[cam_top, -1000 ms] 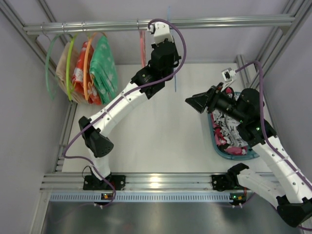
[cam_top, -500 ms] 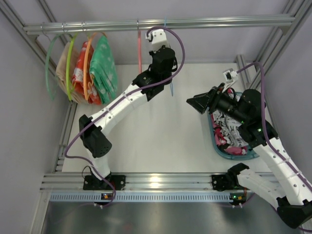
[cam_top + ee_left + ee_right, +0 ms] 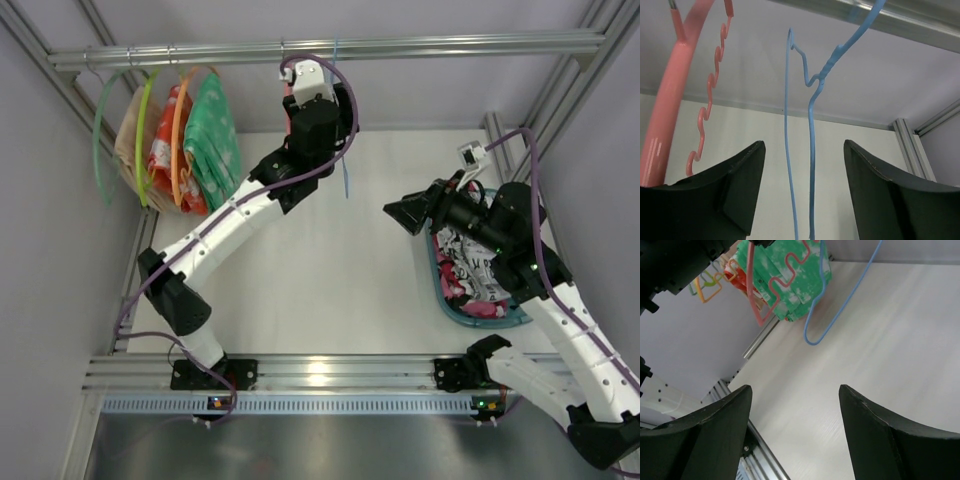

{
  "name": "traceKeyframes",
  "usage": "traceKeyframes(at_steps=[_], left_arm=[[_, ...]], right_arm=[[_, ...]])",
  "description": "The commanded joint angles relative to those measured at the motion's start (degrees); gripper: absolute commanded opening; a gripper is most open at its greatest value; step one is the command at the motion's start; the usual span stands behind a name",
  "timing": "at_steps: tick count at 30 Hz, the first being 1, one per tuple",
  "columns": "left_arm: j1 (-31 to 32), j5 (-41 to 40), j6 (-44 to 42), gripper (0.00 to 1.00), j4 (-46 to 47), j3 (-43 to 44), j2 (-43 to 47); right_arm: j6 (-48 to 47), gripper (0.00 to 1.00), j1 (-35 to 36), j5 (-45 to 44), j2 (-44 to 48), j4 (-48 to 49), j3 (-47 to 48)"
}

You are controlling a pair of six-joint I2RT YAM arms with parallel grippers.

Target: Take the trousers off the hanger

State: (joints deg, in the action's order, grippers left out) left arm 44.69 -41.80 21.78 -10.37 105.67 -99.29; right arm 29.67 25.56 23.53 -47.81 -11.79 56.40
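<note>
Hangers first, far left on the rail (image 3: 450,45): a green one (image 3: 97,130), a yellow-green one and an orange one, bunched with the red patterned clothes (image 3: 165,150) and the green patterned garment (image 3: 215,140) hanging there. Moving right, the salmon-pink hanger (image 3: 660,115) hangs just beside my left arm's wrist. The left gripper (image 3: 804,150) is raised to the rail with its fingers apart. On the left wrist camera the two thin wires of the hanger (image 3: 810,125) run down through the gap, and I see neither pad touching them. That light-blue hanger is hooked on the rail and bare, with no cloth on it. Further right, the right gripper (image 3: 792,402) hovers above the table (image 3: 330,270), pointing left, fingers spread wide and holding nothing. Behind it, at the right edge of the table, sits the teal basket (image 3: 470,318). The trousers (image 3: 462,247) lie inside it, white with black print, crumpled against some red-pink-and-white clothes (image 3: 480,305), well apart from the hanger.
</note>
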Motion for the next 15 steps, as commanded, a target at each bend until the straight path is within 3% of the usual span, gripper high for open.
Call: traceKeyframes(at_steps=[1, 4, 8, 12, 13, 15], left_arm=[[0.4, 2.0, -2.2, 0.71, 2.1, -1.6, 6.7], [1.2, 1.9, -4.1, 0.83, 2.1, -3.9, 10.0], [2.2, 3.4, -5.8, 0.87, 2.2, -9.2, 14.9], [3.0, 10.7, -7.2, 0.92, 2.2, -14.4, 20.4], [3.5, 12.3, -8.1, 0.98, 2.0, -15.3, 22.6], [4.1, 14.7, -11.7, 0.99, 0.6, -16.8, 24.3]], right_arm=[[-2.2, 0.72, -1.0, -1.0, 1.1, -0.1, 3.9], [-2.8, 0.78, -1.2, -1.4, 1.0, -0.8, 4.9], [-4.2, 0.86, -1.3, -2.3, 0.5, -1.8, 5.8], [-6.1, 0.98, -1.3, -3.6, 0.3, -2.7, 6.5], [-6.6, 0.99, -1.5, -4.1, 0.4, -3.0, 6.6], [-8.7, 0.99, -1.5, -5.5, 0.4, -3.4, 7.2]])
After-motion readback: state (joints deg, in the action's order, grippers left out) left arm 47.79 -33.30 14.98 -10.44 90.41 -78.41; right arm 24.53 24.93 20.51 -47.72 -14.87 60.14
